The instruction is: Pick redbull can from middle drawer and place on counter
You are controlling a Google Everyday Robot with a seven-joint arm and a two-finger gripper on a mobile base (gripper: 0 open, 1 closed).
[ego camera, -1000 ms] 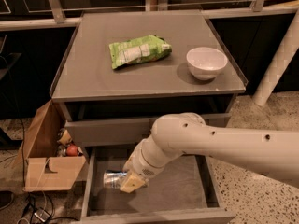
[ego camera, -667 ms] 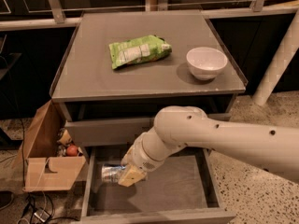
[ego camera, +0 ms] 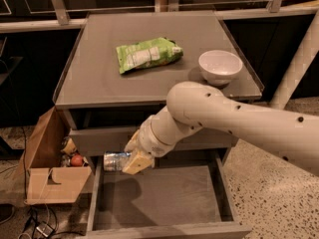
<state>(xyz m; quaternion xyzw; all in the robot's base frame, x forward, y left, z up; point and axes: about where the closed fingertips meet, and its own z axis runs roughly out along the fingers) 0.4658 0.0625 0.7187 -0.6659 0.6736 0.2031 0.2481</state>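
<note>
Camera view looks down on the grey cabinet with the middle drawer (ego camera: 164, 198) pulled well out, its flat floor bare and shadowed under the arm (ego camera: 239, 118). The gripper (ego camera: 135, 162) sits over the drawer's back left corner, just below the closed drawer front (ego camera: 99, 139) above it, and its pale fingers (ego camera: 138, 164) are clamped on one end of the redbull can (ego camera: 114, 161). The can lies roughly horizontal, sticking out leftward from the gripper toward the drawer's left wall; a shadow on the floor beneath suggests that it is off the floor, though I cannot tell how high. By that reading the pick is made and the step in hand is the lift out of the drawer. The next move calls for bringing the can up and forward enough to clear the drawer front overhead and the lip of the counter (ego camera: 99, 78), then carrying it over the top. On the counter a green snack bag (ego camera: 148, 54) lies near the middle and a white bowl (ego camera: 220, 66) stands toward the right edge, so the open stretch at front left looks the best spot to set it down. A cardboard box (ego camera: 50, 183) stands on the ground beside the cabinet's left side.
</note>
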